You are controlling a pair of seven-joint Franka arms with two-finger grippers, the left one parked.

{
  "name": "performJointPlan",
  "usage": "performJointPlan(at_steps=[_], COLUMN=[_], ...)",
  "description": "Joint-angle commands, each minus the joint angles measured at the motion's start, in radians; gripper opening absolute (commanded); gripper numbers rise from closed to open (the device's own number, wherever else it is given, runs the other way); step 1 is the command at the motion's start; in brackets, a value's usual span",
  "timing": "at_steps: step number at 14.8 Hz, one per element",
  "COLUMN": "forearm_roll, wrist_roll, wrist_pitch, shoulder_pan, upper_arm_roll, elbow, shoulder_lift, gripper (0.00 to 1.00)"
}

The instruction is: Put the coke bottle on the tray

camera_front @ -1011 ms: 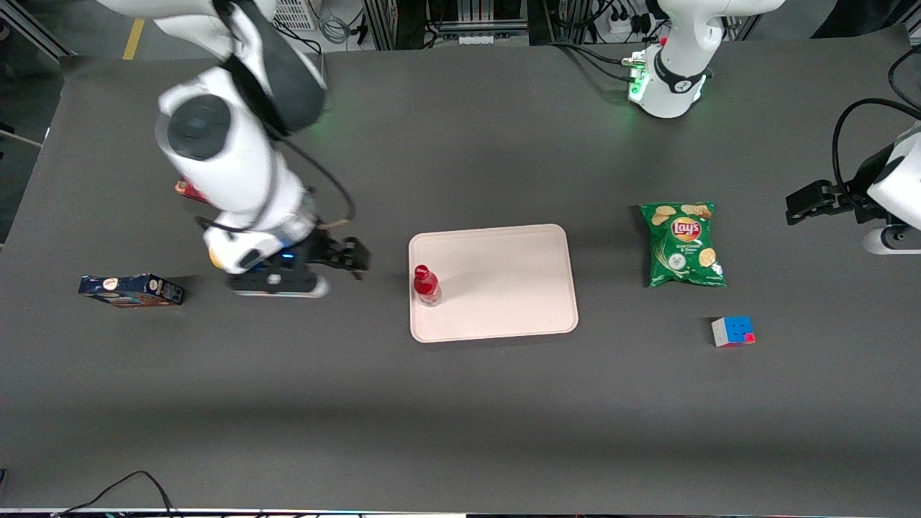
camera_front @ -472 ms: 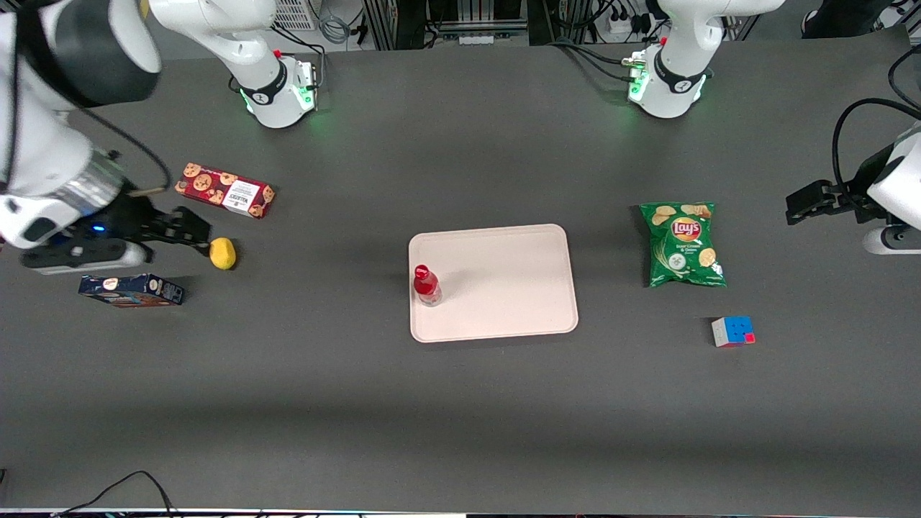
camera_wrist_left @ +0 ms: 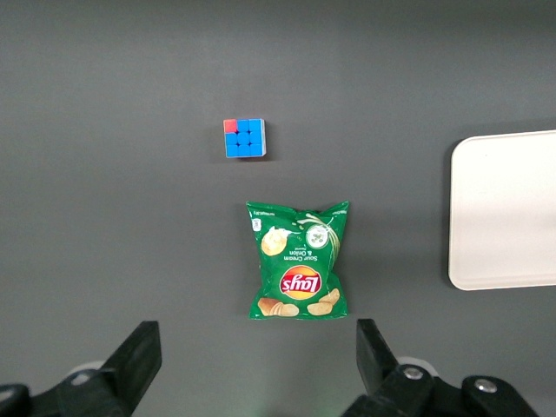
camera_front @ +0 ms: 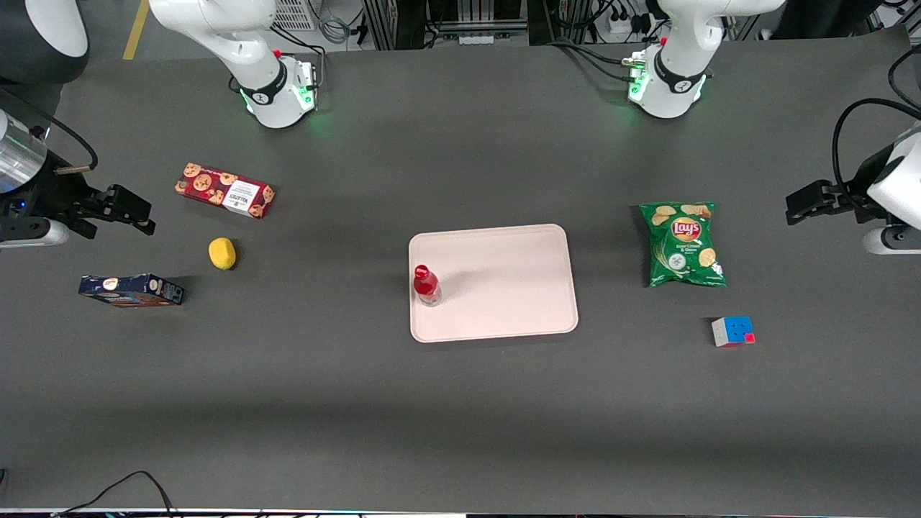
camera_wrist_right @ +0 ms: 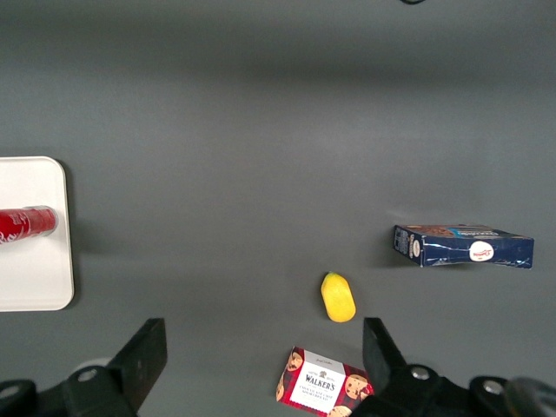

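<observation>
A red cookie box, lemon and blue box lie together; chip bag sits near a puzzle cube.

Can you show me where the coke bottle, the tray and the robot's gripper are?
coke bottle [camera_front: 426, 284], front view, its red body.
tray [camera_front: 504, 280], front view, bare middle of its floor.
gripper [camera_front: 141, 214], front view, between its open fingertips, at the working arm's end of the table.
</observation>
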Motion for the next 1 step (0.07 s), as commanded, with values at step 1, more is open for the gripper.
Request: performJointPlan(at_steps=[1], forearm_roll=[0.025], wrist_roll=[-0.029], wrist_pitch=[-0.017], shoulder_pan=[0.005], upper_arm_roll=[-0.014], elbow=[0.033], shoulder_lift=[0.009], gripper=[1.0])
